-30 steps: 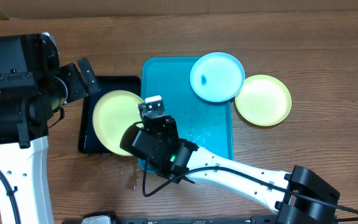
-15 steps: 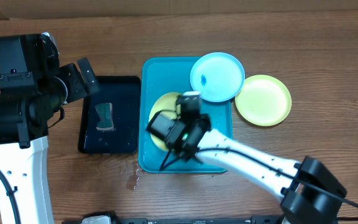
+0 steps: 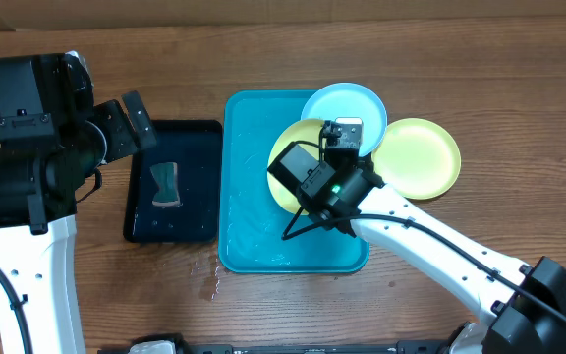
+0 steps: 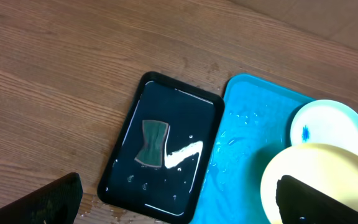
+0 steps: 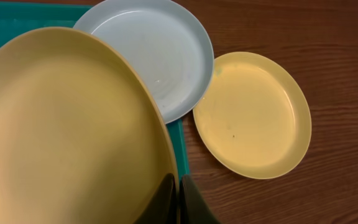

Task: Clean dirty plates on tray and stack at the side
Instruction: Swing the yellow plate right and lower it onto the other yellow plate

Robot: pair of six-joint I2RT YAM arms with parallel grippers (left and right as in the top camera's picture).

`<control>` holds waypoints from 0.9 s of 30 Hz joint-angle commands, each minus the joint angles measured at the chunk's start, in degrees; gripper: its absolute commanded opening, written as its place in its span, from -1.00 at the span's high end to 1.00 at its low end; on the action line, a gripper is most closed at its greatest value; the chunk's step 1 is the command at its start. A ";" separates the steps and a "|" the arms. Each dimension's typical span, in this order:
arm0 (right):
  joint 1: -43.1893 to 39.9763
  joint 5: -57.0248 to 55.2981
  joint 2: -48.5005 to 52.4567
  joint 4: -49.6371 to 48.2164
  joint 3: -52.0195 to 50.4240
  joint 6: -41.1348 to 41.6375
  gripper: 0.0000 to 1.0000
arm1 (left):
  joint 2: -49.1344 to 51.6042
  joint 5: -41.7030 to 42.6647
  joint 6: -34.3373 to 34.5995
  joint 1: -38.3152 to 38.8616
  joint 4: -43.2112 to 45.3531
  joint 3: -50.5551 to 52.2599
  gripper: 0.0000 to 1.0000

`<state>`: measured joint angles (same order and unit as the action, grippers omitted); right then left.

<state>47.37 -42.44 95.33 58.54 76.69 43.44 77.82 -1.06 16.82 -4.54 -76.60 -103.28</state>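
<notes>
My right gripper (image 5: 178, 193) is shut on the rim of a yellow-green plate (image 5: 67, 137), holding it tilted over the right part of the turquoise tray (image 3: 254, 197). From overhead that plate (image 3: 285, 162) shows left of the right gripper (image 3: 314, 179). A light blue plate (image 3: 347, 110) with a small blue smudge lies on the tray's far right corner. Another yellow-green plate (image 3: 421, 157) rests on the table right of the tray. My left gripper (image 4: 188, 205) hangs open, holding nothing, above the black tray's far left corner.
A smaller black tray (image 3: 199, 221) lies left of the turquoise one, wet, with a dark green sponge (image 3: 166, 184) in it. Water drops (image 3: 207, 280) sit on the wood near the turquoise tray's front left corner. The left arm (image 3: 37, 147) stands at the table's left side.
My right gripper has carried the yellow-green plate from over the black tray rightwards to beside the light blue plate. The sponge is now uncovered. The left arm has not moved.
</notes>
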 commanded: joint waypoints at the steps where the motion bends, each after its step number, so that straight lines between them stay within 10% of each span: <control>1: -4.57 1.29 -2.97 -0.15 0.26 1.95 0.92 | 0.46 0.50 0.55 0.04 0.09 -0.70 -0.99; 17: -51.95 43.87 -2.84 1.79 0.20 1.99 0.92 | 0.48 0.50 0.55 0.04 0.09 -0.70 -1.00; 27: -55.54 41.46 -2.84 4.55 -3.26 -5.38 0.92 | 0.50 0.50 0.55 0.04 0.09 -0.70 -1.00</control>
<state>-8.69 -1.19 94.39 63.22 75.26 40.12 77.82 -1.06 16.82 -4.54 -76.58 -103.28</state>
